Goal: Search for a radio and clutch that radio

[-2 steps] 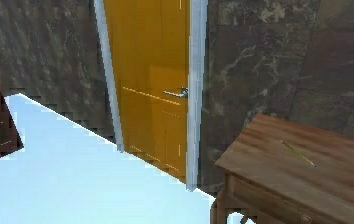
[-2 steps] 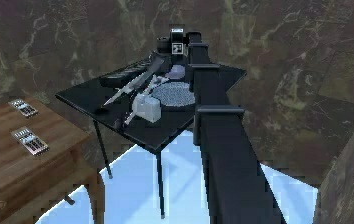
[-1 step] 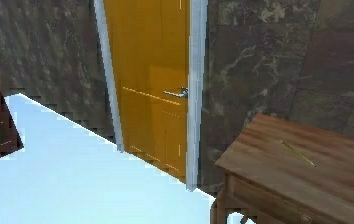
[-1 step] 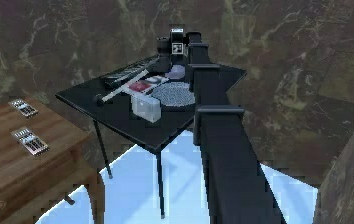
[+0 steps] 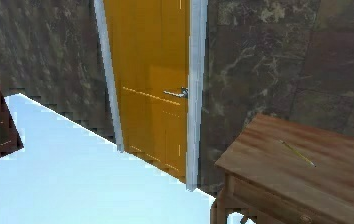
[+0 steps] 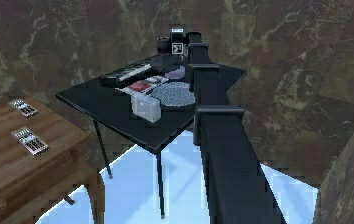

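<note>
The arm (image 6: 223, 150) reaches across the black table (image 6: 85, 102) toward its far side. The gripper (image 6: 167, 50) lies at the arm's far end, with table items at and behind it. Finger state cannot be determined, nor whether anything is held.

The table carries a long dark flat item (image 6: 125, 73), a red-and-white box (image 6: 143, 90), a grey round dish (image 6: 173, 96) and a white box (image 6: 151, 108). Which item is the radio cannot be determined.

A wooden side table (image 6: 10, 175) stands near left. Ahead is an orange door (image 5: 145, 60).
</note>
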You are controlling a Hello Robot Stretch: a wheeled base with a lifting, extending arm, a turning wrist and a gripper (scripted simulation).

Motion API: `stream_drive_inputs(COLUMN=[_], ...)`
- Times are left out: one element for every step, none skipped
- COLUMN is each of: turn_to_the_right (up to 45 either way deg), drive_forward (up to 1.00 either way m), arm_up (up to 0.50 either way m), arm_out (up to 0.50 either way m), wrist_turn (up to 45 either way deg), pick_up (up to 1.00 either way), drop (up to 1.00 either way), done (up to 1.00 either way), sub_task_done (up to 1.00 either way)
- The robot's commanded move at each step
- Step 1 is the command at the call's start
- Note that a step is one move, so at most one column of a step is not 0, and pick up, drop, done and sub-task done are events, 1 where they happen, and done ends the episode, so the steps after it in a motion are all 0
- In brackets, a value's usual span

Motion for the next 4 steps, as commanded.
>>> stream_drive_inputs(turn_to_the_right=[0.0,0.0,0.0,0.0], drive_forward=[0.0,0.0,0.0,0.0], arm_up=[0.0,-0.22,0.0,0.1], arm_out=[0.0,0.0,0.0,0.0], wrist_turn=[21.0,0.0,0.0,0.0], pick_up=[0.0,0.0,1.0,0.0], drop=[0.0,0.0,0.0,0.0], done=[0.0,0.0,0.0,0.0], sub_task_done=[0.0,0.0,0.0,0.0])
